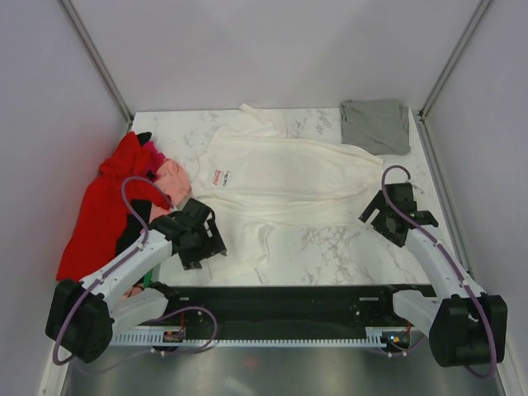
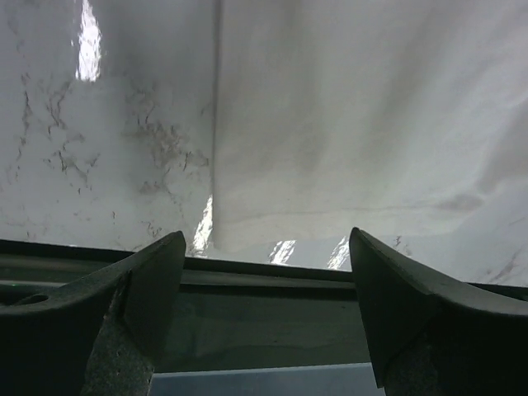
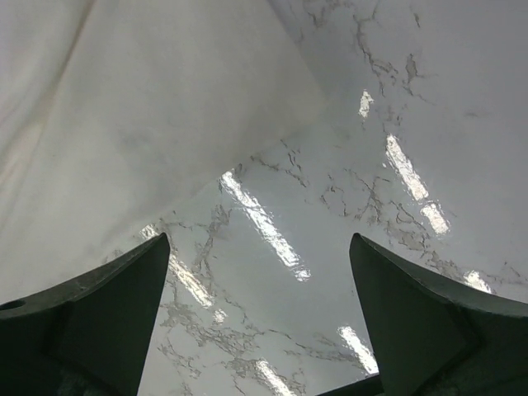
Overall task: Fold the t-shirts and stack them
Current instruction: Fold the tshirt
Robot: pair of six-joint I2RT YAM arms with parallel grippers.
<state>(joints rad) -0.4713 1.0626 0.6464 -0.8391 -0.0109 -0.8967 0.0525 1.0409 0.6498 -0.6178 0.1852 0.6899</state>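
Observation:
A large cream t-shirt (image 1: 280, 177) lies spread flat across the middle of the marble table; it also shows in the left wrist view (image 2: 355, 124) and the right wrist view (image 3: 140, 107). A folded grey t-shirt (image 1: 376, 125) lies at the back right. A heap of red (image 1: 103, 210), pink (image 1: 172, 180), magenta and black shirts lies at the left. My left gripper (image 1: 202, 239) is open and empty over the cream shirt's near left sleeve. My right gripper (image 1: 381, 216) is open and empty just off the shirt's right hem corner.
The marble table (image 1: 346, 247) is bounded by white walls at back and sides. A black rail (image 1: 289, 305) with the arm bases runs along the near edge; it shows in the left wrist view (image 2: 264, 280) between the fingers.

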